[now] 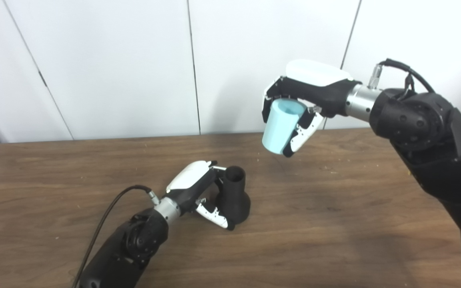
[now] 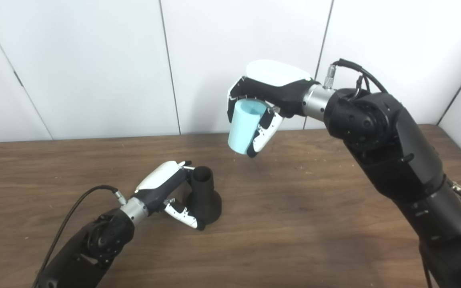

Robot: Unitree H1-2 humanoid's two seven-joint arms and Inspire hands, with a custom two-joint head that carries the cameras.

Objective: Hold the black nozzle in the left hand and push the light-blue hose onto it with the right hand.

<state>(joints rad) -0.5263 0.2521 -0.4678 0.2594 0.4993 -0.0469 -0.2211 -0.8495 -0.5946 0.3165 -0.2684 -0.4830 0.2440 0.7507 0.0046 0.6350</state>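
Observation:
The black nozzle [image 1: 235, 195] stands upright on the brown table [image 1: 334, 224], narrow open end up and flared base down. My left hand [image 1: 198, 192] wraps its fingers and thumb around the nozzle from the left side, low on the table. A short light-blue hose [image 1: 280, 126], a tube-like piece, hangs in the air well above and to the right of the nozzle. My right hand [image 1: 306, 102] is shut on it, with the tube tilted and one open end up. The two parts are clearly apart.
White wall panels [image 1: 134, 60] rise right behind the table's far edge. A black cable [image 1: 106, 216] trails from my left wrist toward the bottom edge. My right arm [image 1: 434, 160] crosses the table's right side.

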